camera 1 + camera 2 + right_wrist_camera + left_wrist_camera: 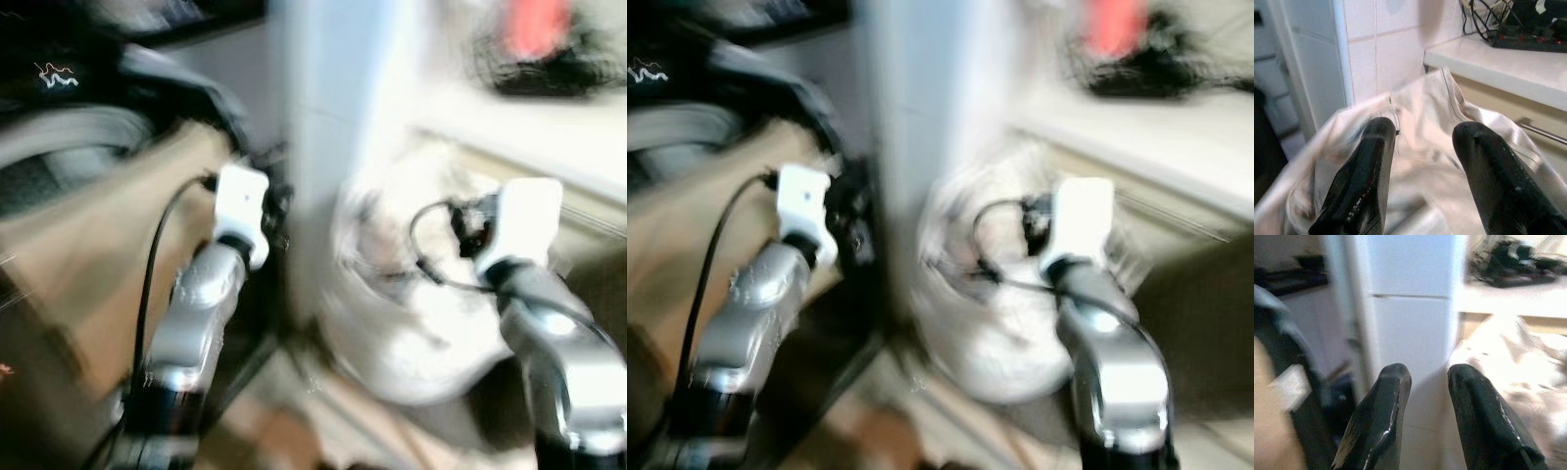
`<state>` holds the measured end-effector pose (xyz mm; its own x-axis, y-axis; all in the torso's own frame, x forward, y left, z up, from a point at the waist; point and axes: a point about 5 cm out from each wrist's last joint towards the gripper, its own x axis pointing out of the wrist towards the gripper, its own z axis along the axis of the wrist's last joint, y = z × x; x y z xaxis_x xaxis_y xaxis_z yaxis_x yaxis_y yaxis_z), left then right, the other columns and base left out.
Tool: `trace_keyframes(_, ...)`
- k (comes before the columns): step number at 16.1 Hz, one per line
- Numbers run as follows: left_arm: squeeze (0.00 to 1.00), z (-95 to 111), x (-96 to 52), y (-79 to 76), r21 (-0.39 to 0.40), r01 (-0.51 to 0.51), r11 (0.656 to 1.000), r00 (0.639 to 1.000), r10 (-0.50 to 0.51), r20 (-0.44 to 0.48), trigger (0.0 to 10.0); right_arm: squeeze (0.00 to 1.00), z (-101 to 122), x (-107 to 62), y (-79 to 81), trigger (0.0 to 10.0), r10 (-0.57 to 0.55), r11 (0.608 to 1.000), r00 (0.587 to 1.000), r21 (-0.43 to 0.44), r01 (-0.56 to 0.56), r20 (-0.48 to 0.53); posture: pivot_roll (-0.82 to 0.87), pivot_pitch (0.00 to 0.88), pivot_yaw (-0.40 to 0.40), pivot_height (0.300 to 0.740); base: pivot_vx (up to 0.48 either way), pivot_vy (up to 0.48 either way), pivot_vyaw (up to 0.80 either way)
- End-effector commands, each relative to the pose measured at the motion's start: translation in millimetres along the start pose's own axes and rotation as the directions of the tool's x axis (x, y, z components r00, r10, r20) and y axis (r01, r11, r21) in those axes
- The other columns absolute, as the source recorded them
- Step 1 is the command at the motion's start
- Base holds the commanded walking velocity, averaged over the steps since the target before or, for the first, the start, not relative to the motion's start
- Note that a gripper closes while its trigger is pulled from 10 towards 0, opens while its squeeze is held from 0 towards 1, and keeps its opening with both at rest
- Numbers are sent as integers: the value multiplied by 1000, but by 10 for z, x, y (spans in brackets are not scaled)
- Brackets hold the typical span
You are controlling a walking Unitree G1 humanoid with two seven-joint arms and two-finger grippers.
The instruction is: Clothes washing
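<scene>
The right gripper [1420, 161] hangs spread wide over the white cloth [1425, 196] heaped by the tiled wall [1396, 44], so it should dip straight down and pinch a thick fold, while the left gripper [1425, 406] waits, spread and empty.

A white tiled pillar [333, 117] stands at centre frame, splitting the space ahead. Right of it, a bulky cream cloth bag [1420, 166] fills the lower middle, pressed close under a white shelf [1528, 68] carrying a black power strip [1528, 39]. The right gripper [1422, 132] hangs spread just above the bag's folds. The left gripper [1425, 382] faces the pillar, fingers apart, with dark furniture [59, 78] crowding the upper left.
</scene>
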<state>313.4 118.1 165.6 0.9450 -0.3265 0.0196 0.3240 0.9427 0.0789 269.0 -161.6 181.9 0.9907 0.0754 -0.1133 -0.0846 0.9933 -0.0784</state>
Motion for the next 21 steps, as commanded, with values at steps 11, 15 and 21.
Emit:
trace_keyframes(11,0,26,86,5,92,-100,991,995,100,7,10000,0,42,23,89,10000,92,994,996,-59,-92,-5,-66,0,15,740,0,160,-186)
trace_keyframes(15,0,79,23,21,30,-109,994,992,107,61,10000,0,47,61,14,10000,66,993,998,-97,-64,19,-43,0,-15,740,0,0,0)
trace_keyframes(21,0,123,-6,94,21,-152,988,985,150,81,10000,0,24,133,-27,10000,60,992,998,-109,-57,26,-26,0,-31,740,359,0,267)
